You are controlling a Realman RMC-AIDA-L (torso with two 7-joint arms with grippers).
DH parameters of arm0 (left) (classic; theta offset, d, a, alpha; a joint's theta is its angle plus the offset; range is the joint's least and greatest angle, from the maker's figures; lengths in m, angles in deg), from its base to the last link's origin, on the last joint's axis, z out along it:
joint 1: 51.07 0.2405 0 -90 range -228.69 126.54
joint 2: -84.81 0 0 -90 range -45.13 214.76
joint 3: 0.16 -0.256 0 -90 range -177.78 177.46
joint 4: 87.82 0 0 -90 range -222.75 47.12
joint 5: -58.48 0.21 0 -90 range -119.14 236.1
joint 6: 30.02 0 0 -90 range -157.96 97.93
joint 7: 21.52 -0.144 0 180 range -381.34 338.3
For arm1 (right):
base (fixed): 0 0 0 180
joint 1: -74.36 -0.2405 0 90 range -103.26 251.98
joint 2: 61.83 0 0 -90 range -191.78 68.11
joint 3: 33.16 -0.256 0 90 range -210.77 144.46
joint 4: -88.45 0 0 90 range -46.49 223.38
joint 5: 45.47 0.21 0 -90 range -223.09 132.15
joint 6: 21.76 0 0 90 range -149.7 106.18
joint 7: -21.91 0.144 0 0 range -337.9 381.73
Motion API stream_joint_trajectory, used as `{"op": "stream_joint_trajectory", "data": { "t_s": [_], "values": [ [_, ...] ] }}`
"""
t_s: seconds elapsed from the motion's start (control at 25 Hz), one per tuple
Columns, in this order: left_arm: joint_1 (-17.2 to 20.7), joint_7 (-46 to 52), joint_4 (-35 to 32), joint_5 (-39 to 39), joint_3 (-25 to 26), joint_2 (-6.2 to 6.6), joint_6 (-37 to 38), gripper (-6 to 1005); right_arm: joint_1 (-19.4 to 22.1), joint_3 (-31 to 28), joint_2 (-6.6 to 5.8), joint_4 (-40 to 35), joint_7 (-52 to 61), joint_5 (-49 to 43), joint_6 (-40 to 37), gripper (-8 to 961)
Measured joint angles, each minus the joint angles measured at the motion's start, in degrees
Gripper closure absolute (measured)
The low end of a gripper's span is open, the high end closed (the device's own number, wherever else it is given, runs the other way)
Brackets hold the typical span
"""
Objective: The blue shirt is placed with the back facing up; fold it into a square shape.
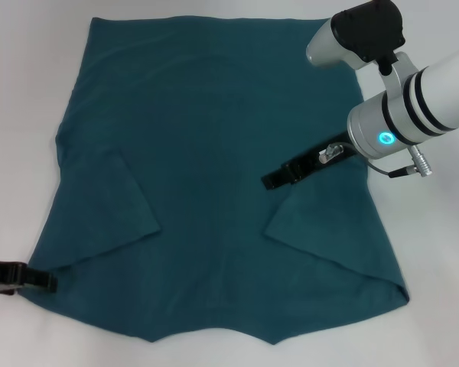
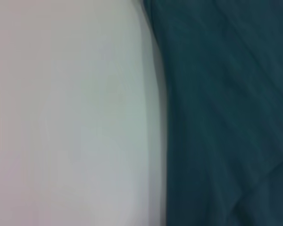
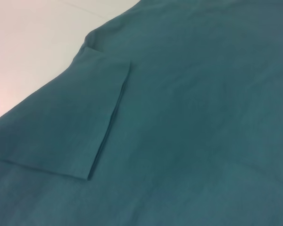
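Item: dark teal-blue knit T-shirt (image 1: 214,183), flat on white table (image 1: 30,76), sleeves folded inward for squaring. Right gripper (image 1: 274,180) above it, left gripper (image 1: 50,281) at near-left corner; grip of both indeterminable.

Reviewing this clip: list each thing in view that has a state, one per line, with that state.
blue shirt: spread flat on the table, both sleeves folded inward onto the body, not yet square.
left gripper: low at the shirt's near left edge, by the folded sleeve.
right gripper: over the shirt's right side, just above the folded right sleeve.
table: white, shirt lying on it.
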Motion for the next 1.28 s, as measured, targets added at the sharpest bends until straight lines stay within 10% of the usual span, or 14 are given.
{"op": "stream_joint_trajectory", "data": {
  "t_s": [0.68, 0.92, 1.0, 1.28],
  "values": [
    [-1.95, -0.08, 1.82, -0.20, -1.13, 0.16, 0.55, 199, 0.02, 0.00, 0.00, 0.01, 0.00, 0.00, 0.02, 393],
    [-2.17, -0.26, 1.83, -0.38, -1.56, 0.07, 0.49, 390, 0.02, 0.00, 0.00, -0.05, 0.00, 0.19, 0.19, 394],
    [-2.31, -0.27, 1.83, -0.41, -1.70, 0.02, 0.49, 629, 0.02, 0.00, 0.00, 0.04, 0.00, 0.07, 0.45, 395],
    [-2.64, -0.87, 1.83, -1.94, -1.71, -0.06, 0.98, 772, 0.17, 0.00, -0.08, 0.17, 0.53, -0.20, -0.04, 396]
  ]
}}
